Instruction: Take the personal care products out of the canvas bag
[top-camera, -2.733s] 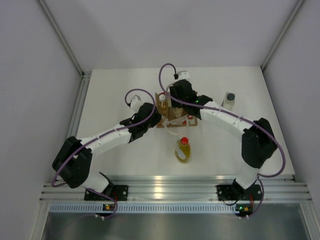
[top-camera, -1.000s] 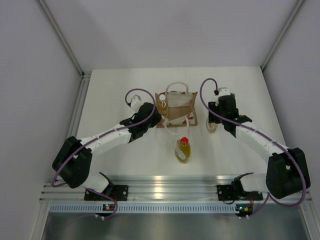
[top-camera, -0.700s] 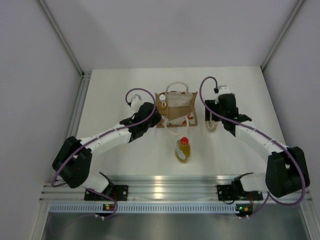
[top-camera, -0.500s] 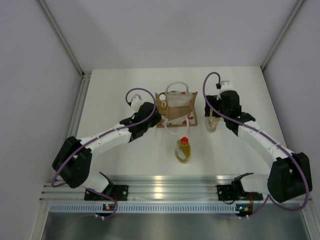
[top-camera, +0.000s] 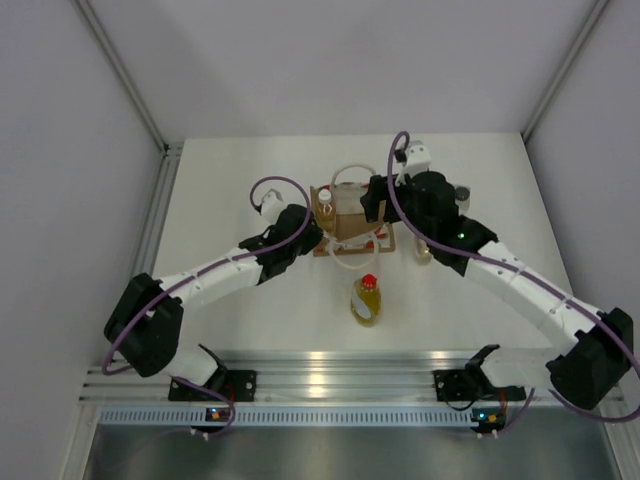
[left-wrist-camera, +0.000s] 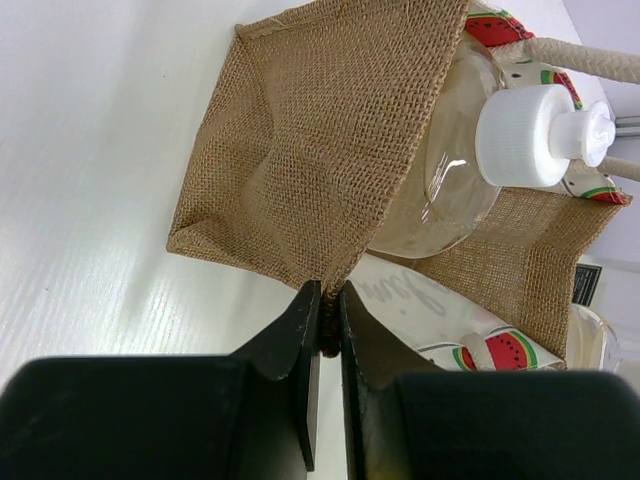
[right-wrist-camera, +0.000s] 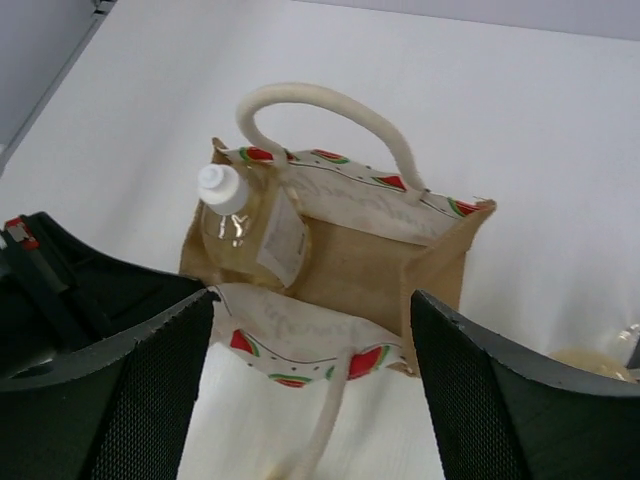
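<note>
The canvas bag (top-camera: 352, 218) stands upright at mid-table with its mouth open. One amber bottle with a white cap (top-camera: 324, 204) stands inside it at the left; it also shows in the left wrist view (left-wrist-camera: 455, 165) and the right wrist view (right-wrist-camera: 245, 222). My left gripper (left-wrist-camera: 328, 300) is shut on the bag's burlap corner edge (left-wrist-camera: 340, 262). My right gripper (right-wrist-camera: 315, 335) is open and empty above the bag's near right side. A second amber bottle (top-camera: 424, 250) stands on the table right of the bag. The yellow bottle with a red cap (top-camera: 366, 298) stands in front of the bag. The pale bottle with a dark grey cap (top-camera: 461, 196) stands at the far right.
The bag's cream rope handles (right-wrist-camera: 320, 115) arch over its mouth, and one loop hangs down the front panel (right-wrist-camera: 330, 430). A metal rail (top-camera: 340, 375) runs along the table's near edge. Grey walls close in the table at the left, right and back.
My right gripper left the bag, set an amber bottle down to the right of it, let go, and has swung back over the bag. The left gripper has held the bag's corner throughout.
</note>
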